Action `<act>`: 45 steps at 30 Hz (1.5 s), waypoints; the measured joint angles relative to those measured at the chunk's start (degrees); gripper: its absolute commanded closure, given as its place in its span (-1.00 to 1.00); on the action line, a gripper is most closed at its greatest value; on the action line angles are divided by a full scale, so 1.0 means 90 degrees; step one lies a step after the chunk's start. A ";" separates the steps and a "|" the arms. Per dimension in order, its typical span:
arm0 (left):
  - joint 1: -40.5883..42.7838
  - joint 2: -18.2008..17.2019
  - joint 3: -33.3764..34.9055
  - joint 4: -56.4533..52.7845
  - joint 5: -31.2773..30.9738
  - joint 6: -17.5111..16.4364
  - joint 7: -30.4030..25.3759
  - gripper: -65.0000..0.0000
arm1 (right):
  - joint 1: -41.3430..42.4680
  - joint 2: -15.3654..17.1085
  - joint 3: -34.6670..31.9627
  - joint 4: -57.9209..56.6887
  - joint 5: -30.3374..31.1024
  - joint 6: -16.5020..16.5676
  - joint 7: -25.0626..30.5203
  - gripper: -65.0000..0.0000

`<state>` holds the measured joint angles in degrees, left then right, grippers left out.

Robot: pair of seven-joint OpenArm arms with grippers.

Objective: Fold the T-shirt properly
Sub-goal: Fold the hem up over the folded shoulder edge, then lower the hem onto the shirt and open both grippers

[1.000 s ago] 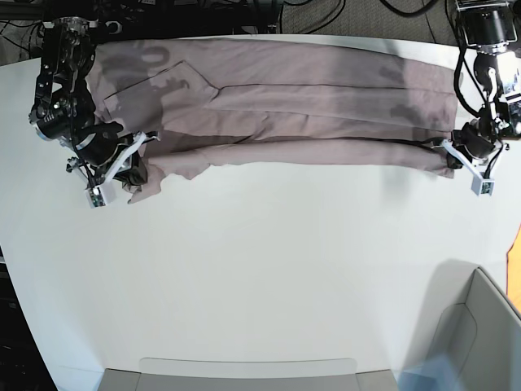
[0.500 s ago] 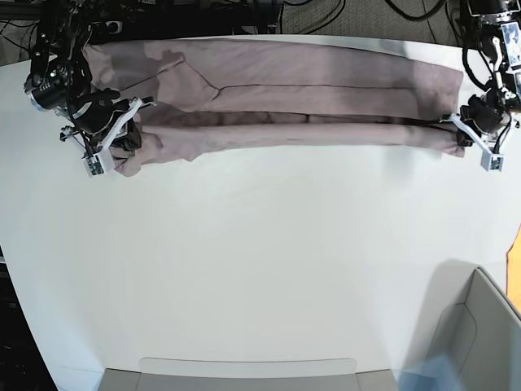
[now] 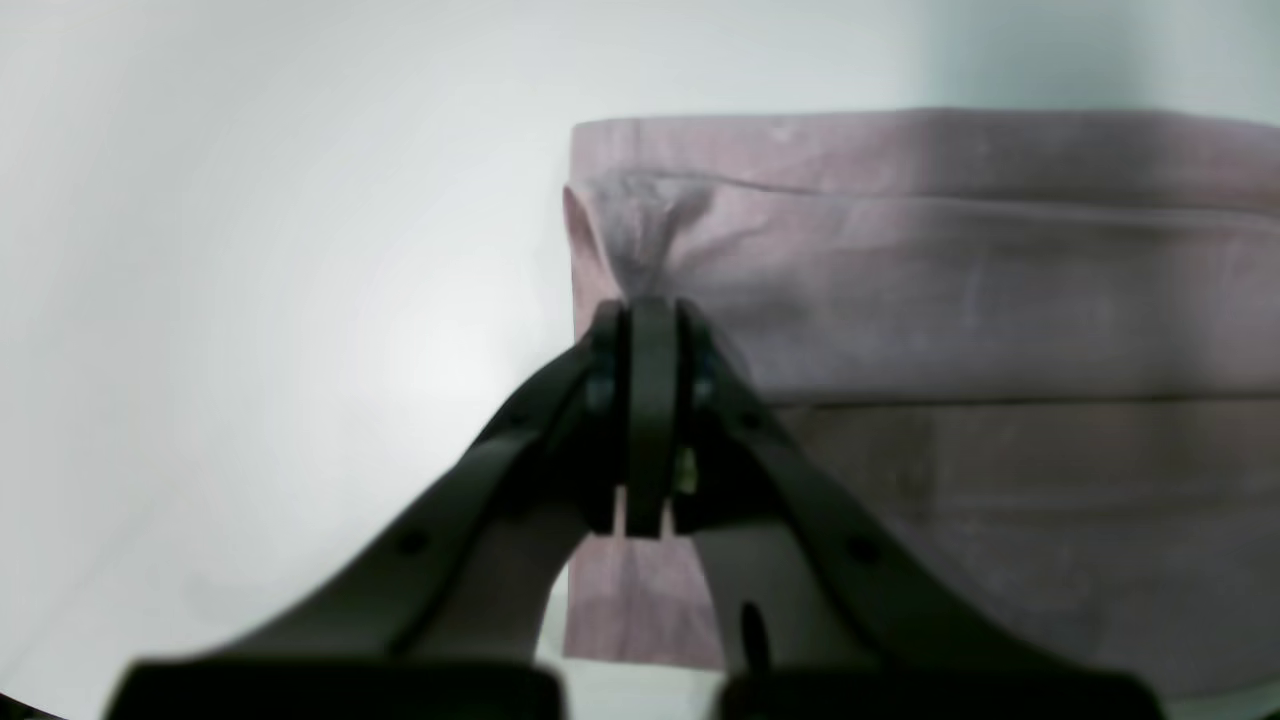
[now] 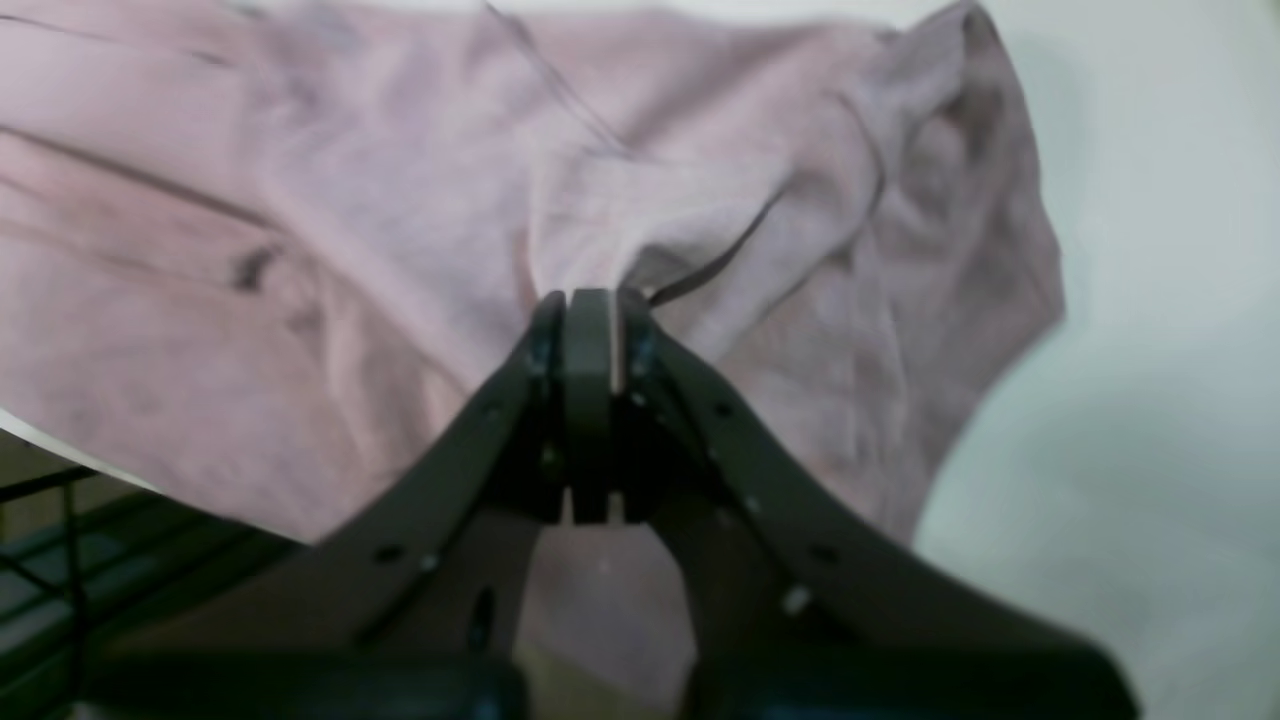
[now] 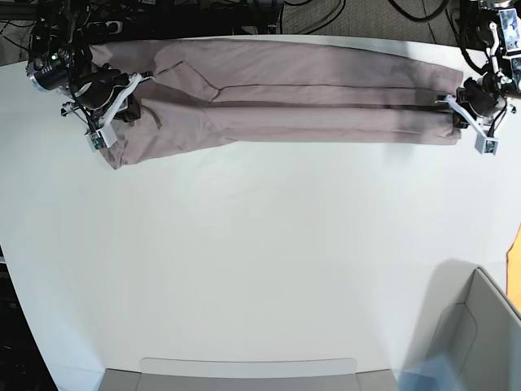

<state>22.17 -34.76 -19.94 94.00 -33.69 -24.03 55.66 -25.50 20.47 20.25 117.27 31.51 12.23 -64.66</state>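
- Nearest in the base view, a grey bin stands at the table's front right corner, and a flat grey tray edge runs along the front rim; one of each shows.
- The table is one broad white surface, bare across its whole middle, with soft shadows near the bin.
- One piece of cloth is present: the T-shirt, dusty pink-mauve, lying as a long narrow band across the far part of the table, doubled lengthwise so that a fold line runs along it.
- Two arms work it, one at each end.
- The left gripper, on the base view's right, has its fingers pressed together on the hem corner; in its wrist view the left gripper pinches a puckered edge of stacked layers.
- The right gripper, on the base view's left, is likewise clamped on the cloth; in its wrist view the right gripper bites a bunched ridge near the sleeve end, which droops rumpled.
- Beyond the far edge, dark cables lie on a grey floor.
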 measured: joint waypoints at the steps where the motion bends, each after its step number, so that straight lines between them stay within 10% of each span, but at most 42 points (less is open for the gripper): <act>1: 0.0044 0.0002 0.0000 0.0046 -0.0005 -0.0005 -0.0017 1.00 | -0.0039 -0.0002 0.0000 0.0000 0.0005 0.0000 0.0005 1.00; 22: 0.0238 0.0049 0.0029 -0.0289 -0.0002 0.0000 -0.0019 0.82 | -0.0236 -0.0005 -0.0022 -0.0036 -0.0024 0.0000 0.0019 1.00; 25: 0.0342 0.0041 0.0005 -0.0177 0.0007 0.0029 -0.0068 0.38 | -0.0236 -0.0017 -0.0029 -0.0039 -0.0024 0.0000 0.0017 0.60; 29: 0.0568 0.0036 0.0000 0.0486 -0.0002 0.0032 0.0000 0.36 | -0.0238 -0.0015 -0.0029 -0.0078 -0.0024 0.0000 0.0017 0.21; 45: -0.0049 -0.0017 -0.0002 -0.0291 -0.0024 0.0046 0.0097 0.36 | -0.0095 0.0000 -0.0049 -0.0168 -0.0027 0.0000 0.0024 0.19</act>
<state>21.74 -34.92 -19.97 91.37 -33.91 -23.62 56.53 -26.35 20.47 19.81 115.77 31.27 12.23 -64.45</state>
